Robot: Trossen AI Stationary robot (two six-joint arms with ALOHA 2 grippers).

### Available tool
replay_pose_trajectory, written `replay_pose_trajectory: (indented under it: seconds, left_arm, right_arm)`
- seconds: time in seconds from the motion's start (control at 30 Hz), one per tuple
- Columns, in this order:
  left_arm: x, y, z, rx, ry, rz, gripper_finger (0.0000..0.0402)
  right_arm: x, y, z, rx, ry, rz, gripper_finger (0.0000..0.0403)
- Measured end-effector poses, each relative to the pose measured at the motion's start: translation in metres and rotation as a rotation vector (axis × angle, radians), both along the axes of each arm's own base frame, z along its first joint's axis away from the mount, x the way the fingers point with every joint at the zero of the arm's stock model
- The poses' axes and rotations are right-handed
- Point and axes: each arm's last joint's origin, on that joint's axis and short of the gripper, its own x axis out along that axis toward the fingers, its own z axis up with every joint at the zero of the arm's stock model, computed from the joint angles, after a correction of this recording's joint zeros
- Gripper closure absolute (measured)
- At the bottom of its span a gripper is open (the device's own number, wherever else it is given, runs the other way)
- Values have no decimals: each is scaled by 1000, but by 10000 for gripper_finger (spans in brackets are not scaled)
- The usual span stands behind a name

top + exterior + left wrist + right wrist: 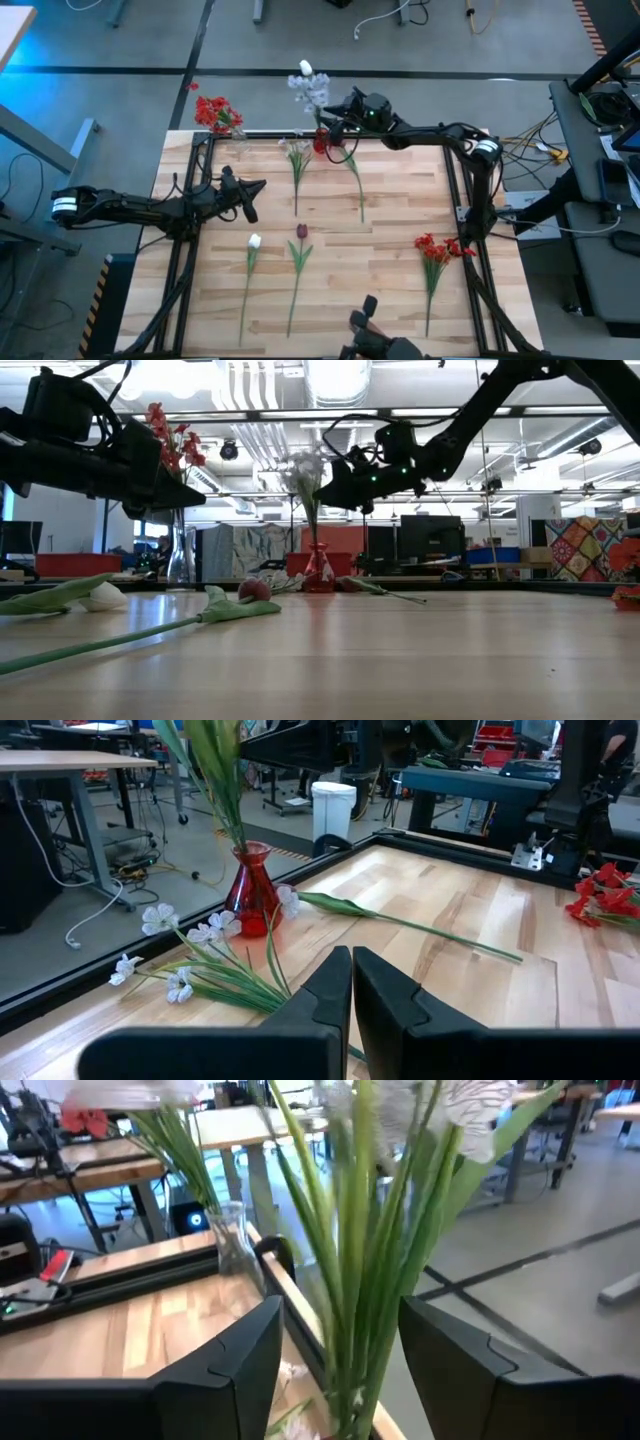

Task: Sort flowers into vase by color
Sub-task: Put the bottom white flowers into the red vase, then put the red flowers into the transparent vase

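A red vase (321, 142) stands at the table's far edge and holds white and pale-blue flowers (308, 85). My right gripper (340, 1315) is open at the height of their green stems (360, 1260), one finger on either side. A clear vase (238, 130) at the far left holds red flowers (215, 112). On the table lie a white spray (296, 160), a long-stemmed flower (355, 178), a white bud (254, 241), a dark red tulip (301, 232) and a red cluster (438, 250). My left gripper (258, 188) waits shut over the table's left side.
A black frame (420, 143) runs round the table's edges, and both vases stand against its far rail. A dark object shows at the near edge. Bare wood lies between the scattered flowers at the table's middle and right.
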Motion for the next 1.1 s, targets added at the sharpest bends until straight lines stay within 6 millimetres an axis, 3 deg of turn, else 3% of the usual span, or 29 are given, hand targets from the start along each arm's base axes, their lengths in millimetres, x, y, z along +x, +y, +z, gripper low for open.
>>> replay_pose_trajectory:
  seconds: [0.3, 0.47, 0.7, 0.87, 1.1]
  left_arm:
    - [0, 0, 0, 1, 2, 0, 402]
    - [0, 0, -1, 0, 11, -5, 402]
    - [0, 0, -5, -18, 43, -5, 402]
    - [0, -1, -6, -24, 52, -29, 402]
    - [1, -1, -10, -34, 82, -34, 402]
  right_arm:
    - [-7, 14, 18, 42, 104, 20, 206]
    - [-12, 37, 31, 85, 225, 41, 213]
    - [-24, 114, 39, 157, 532, 1, 295]
    - [-56, 177, 34, 411, 637, -18, 363]
    - [-112, 260, 13, 731, 680, -245, 366]
